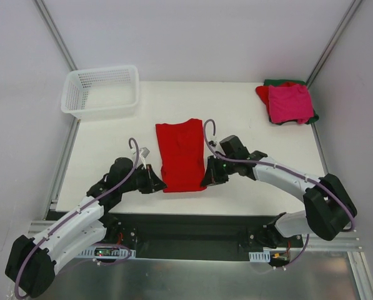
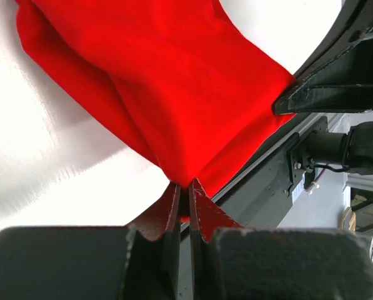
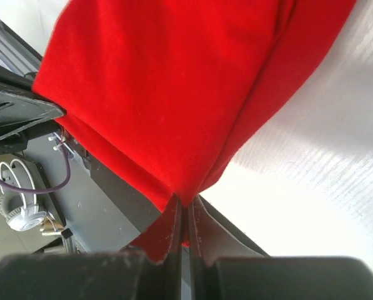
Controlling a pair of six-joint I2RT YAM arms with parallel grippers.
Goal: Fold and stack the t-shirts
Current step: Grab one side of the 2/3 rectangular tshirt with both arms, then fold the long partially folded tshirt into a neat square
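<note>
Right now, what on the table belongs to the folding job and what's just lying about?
Job: red t-shirt, near corners pinched by left end effector and right end effector; stack of folded shirts, far right corner.
Lying about: white basket, far left.

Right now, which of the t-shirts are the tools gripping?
The bright red t-shirt mid-table: the left tool and right tool each pinch a near corner. The pink-topped pile sits untouched at the far right.

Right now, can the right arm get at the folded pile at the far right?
Probably not yet: its tool is shut on the red t-shirt, though nothing lies between it and the pile.
</note>
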